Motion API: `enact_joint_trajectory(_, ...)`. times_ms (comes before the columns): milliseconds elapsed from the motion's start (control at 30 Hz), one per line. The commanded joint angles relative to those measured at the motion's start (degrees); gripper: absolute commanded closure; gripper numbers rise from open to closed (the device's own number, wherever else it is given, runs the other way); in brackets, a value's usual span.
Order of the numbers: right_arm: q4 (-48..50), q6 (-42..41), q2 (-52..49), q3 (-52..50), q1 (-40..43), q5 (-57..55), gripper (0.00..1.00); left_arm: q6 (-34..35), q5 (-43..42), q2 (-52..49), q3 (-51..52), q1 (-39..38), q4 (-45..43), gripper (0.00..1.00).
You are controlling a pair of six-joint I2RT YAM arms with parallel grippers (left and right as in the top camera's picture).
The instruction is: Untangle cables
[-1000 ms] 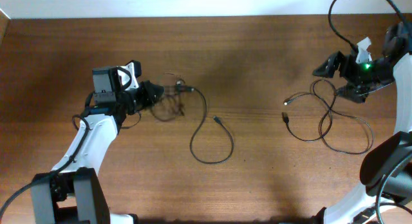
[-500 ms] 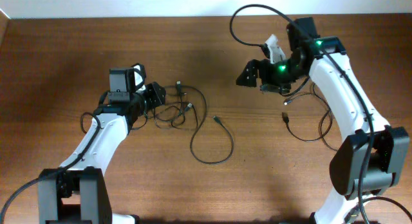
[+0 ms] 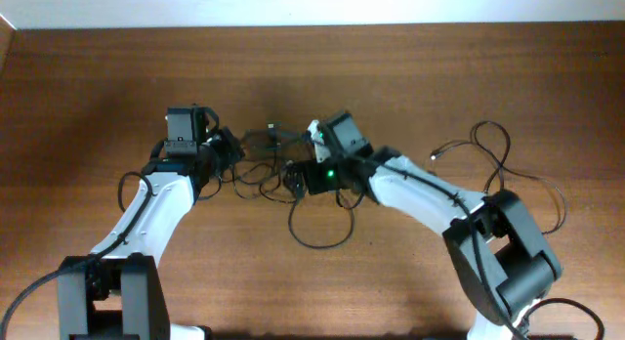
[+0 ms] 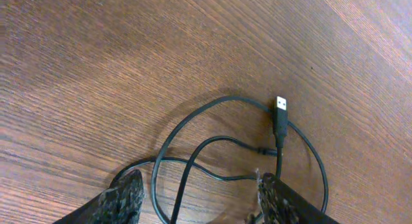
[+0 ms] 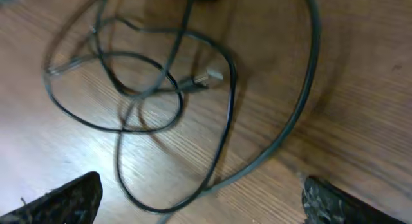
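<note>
A tangle of thin black cables [image 3: 262, 160] lies at the table's centre, and one loop [image 3: 322, 233] trails toward the front. My left gripper [image 3: 229, 150] is at the tangle's left edge. In the left wrist view it [image 4: 199, 197] is open, with cable strands lying loose on the wood between its fingers [image 4: 122, 199] and a silver USB plug [image 4: 281, 105] just beyond. My right gripper [image 3: 293, 178] hovers at the tangle's right side. Its jaws [image 5: 199, 201] stand wide open above the looped strands and a small plug [image 5: 207, 76]. A second group of cables [image 3: 493, 164] lies at the right.
The wooden table [image 3: 98, 86] carries nothing else. My right arm's white forearm [image 3: 420, 189] stretches across the middle, over part of the right-hand cables. A pale wall strip [image 3: 312, 3] borders the far edge.
My right arm swung from the far right across to the central tangle, jaws still wide. My left gripper opened, let go of the strands and shifted slightly toward the front.
</note>
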State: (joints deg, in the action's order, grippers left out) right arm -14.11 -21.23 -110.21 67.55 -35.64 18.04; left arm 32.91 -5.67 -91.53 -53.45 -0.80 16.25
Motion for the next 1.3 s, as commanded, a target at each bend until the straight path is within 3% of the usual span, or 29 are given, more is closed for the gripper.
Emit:
enact_joint_trajectory(0,5.3,-0.7,0.1,-3.7,-1.6,-7.2,0.22,0.8,1.0,-0.4,-0.2,0.2,-0.1,0.40)
enact_joint_trajectory(33,7.1,-0.7,0.1,-4.3,-1.6,-7.6,0.35,0.8,0.9,-0.4,-0.2,0.2,-0.1,0.39)
enact_joint_trajectory(100,7.5,-0.7,0.1,-4.4,-1.6,-7.6,0.48,0.8,0.5,-0.4,-0.2,0.2,-0.1,0.39)
enact_joint_trajectory(200,7.5,-0.7,0.1,-4.4,-1.6,-7.6,0.93,0.8,0.5,-0.4,-0.2,0.2,-0.1,0.41)
enact_joint_trajectory(233,7.5,-0.8,0.1,-4.4,-1.6,-7.5,0.96,0.8,0.5,-0.4,-0.2,0.2,-0.1,0.44)
enact_joint_trajectory(400,7.5,-0.7,0.1,-4.4,-2.7,-5.7,0.96,0.8,0.5,-0.4,-0.2,0.2,-0.1,0.48)
enact_joint_trajectory(467,8.6,-0.7,0.1,-4.4,-3.8,3.6,0.96,0.8,0.5,-0.4,-0.2,0.2,-0.1,0.48)
enact_joint_trajectory(500,10.1,-0.7,0.1,-4.4,-4.0,9.8,0.90,0.8,0.5,-0.4,-0.2,0.2,-0.1,0.48)
enact_joint_trajectory(533,12.8,-0.7,0.1,-4.4,-4.2,14.5,0.76,0.8,0.5,-0.4,-0.2,0.2,-0.1,0.48)
enact_joint_trajectory(567,14.6,-0.7,0.1,-4.4,-4.2,14.9,0.76,0.8,0.5,-0.4,-0.2,0.2,-0.1,0.48)
enact_joint_trajectory(667,15.4,-0.7,0.1,-4.4,-4.2,14.3,0.58,0.8,0.6,-0.4,-0.2,0.2,-0.1,0.47)
enact_joint_trajectory(733,15.2,-0.7,0.1,-4.4,-4.2,13.0,0.28,1.0,0.6,-0.4,-0.2,0.2,-0.1,0.47)
enact_joint_trajectory(933,13.5,-0.1,-0.9,-4.4,-8.7,-0.2,0.20,1.0,0.6,-0.4,-0.2,0.2,-0.1,0.45)
enact_joint_trajectory(1133,15.3,0.0,-4.2,-4.4,-11.6,-4.1,0.18,1.0,0.6,-0.4,-0.2,0.2,-0.1,0.43)
enact_joint_trajectory(1167,15.6,0.0,-4.8,-4.4,-11.6,-5.2,0.24,1.0,0.6,-0.4,-0.2,0.2,-0.1,0.43)
enact_joint_trajectory(1200,15.7,0.0,-5.1,-4.4,-11.6,-6.3,0.36,1.0,0.6,-0.4,-0.2,0.2,-0.1,0.43)
enact_joint_trajectory(1233,15.7,0.0,-5.2,-4.4,-11.6,-8.1,0.57,1.0,0.5,-0.4,-0.2,0.2,-0.1,0.43)
enact_joint_trajectory(1267,15.7,0.0,-5.2,-4.4,-11.6,-9.3,0.71,1.0,0.5,-0.4,-0.2,0.2,-0.1,0.42)
